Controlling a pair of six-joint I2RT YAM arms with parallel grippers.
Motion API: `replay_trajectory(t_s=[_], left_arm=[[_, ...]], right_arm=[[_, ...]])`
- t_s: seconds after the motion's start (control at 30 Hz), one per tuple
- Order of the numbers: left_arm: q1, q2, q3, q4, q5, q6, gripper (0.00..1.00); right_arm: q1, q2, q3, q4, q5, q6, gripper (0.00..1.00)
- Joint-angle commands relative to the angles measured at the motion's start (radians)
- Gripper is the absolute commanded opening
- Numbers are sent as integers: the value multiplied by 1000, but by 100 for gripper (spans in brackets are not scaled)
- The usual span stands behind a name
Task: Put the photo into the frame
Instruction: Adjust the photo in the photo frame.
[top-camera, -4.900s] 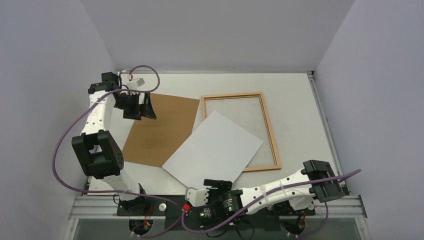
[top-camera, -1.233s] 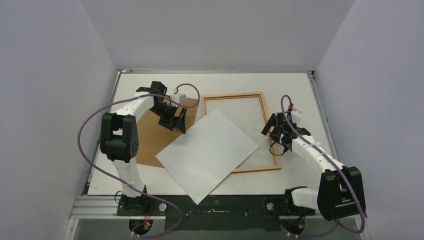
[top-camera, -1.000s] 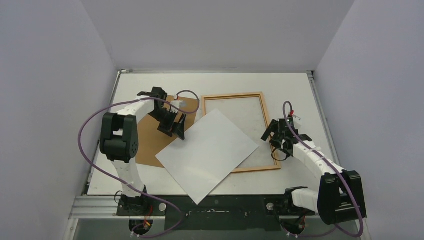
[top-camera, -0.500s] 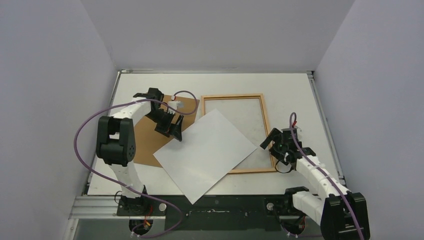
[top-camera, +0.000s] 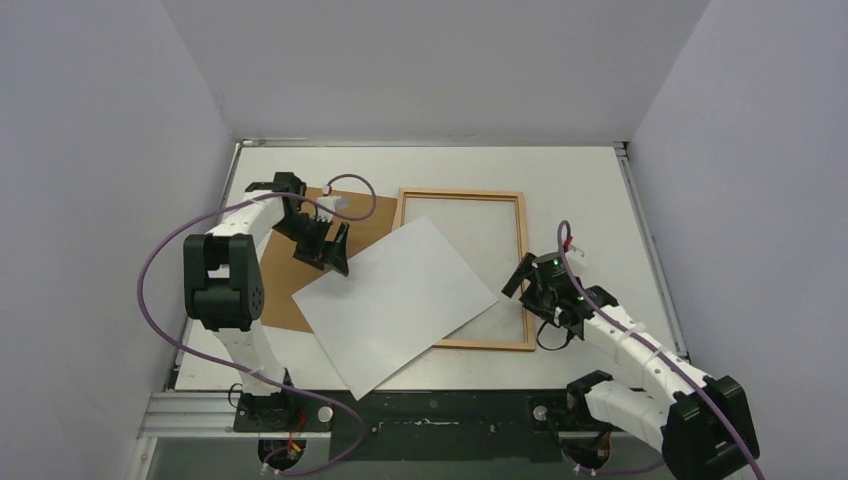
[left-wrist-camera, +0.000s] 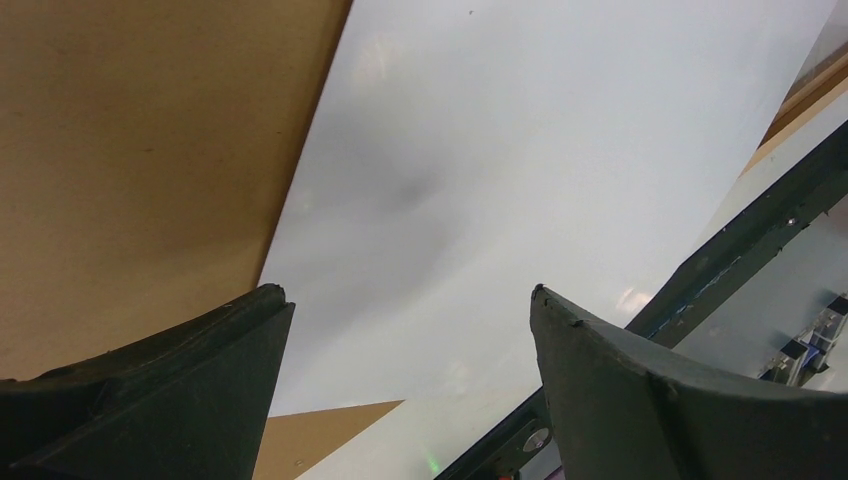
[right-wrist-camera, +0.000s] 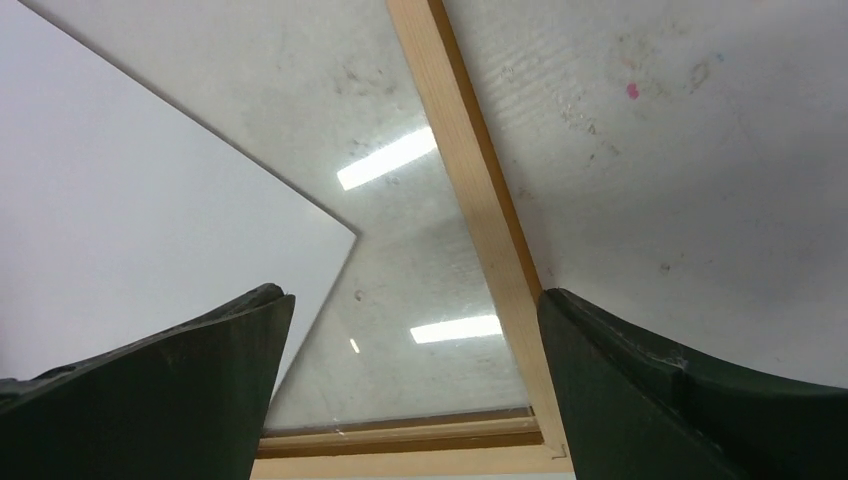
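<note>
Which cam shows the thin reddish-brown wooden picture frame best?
Top external. The thin reddish-brown wooden picture frame shows nearly whole, its left and near rails partly covered by the white paper print lying askew. Right wrist shows one corner, a rail and some pane. Left wrist catches only a sliver of rail at its right edge.

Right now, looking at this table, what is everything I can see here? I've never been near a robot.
photo: one, plain white side up, lying askew across the frame's near-left part and the board.
frame: one, reddish-brown wood with a clear pane, flat, right of centre.
backing board: one, plain brown, flat, left of the frame, partly under the photo.
table: one, white.
cables: two, purple, one along each arm.
arms: two, white and black, based at the near edge.
left hand: open, empty, above the photo's edge by the board.
right hand: open, empty, above the frame's right rail.
</note>
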Motion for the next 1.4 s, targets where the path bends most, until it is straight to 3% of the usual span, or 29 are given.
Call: replay_trajectory(t_s=[0.0, 0.13, 0.2, 0.3, 0.43, 0.63, 0.97, 1.17, 1.37], left_arm=[[75, -7, 83, -70, 19, 79, 88], [141, 11, 119, -74, -36, 115, 88], [164, 21, 120, -52, -79, 122, 87], [182, 23, 91, 16, -160, 113, 86], [183, 13, 41, 107, -237, 81, 86], [177, -4, -15, 191, -300, 41, 85], [132, -35, -114, 272, -371, 24, 84], [109, -50, -142, 272, -382, 27, 83], [94, -55, -166, 272, -390, 36, 82]], right_arm=[[74, -103, 153, -129, 243, 46, 99], [237, -160, 186, -191, 296, 172, 100], [393, -133, 166, -161, 325, 267, 94], [662, 0, 163, -69, 377, 375, 92], [825, 215, 215, 77, 328, 413, 92], [909, 356, 213, 306, 257, 422, 93], [933, 479, 109, 623, 235, 546, 94], [997, 490, 70, 635, 323, 679, 94], [1060, 515, -21, 802, 417, 784, 95]])
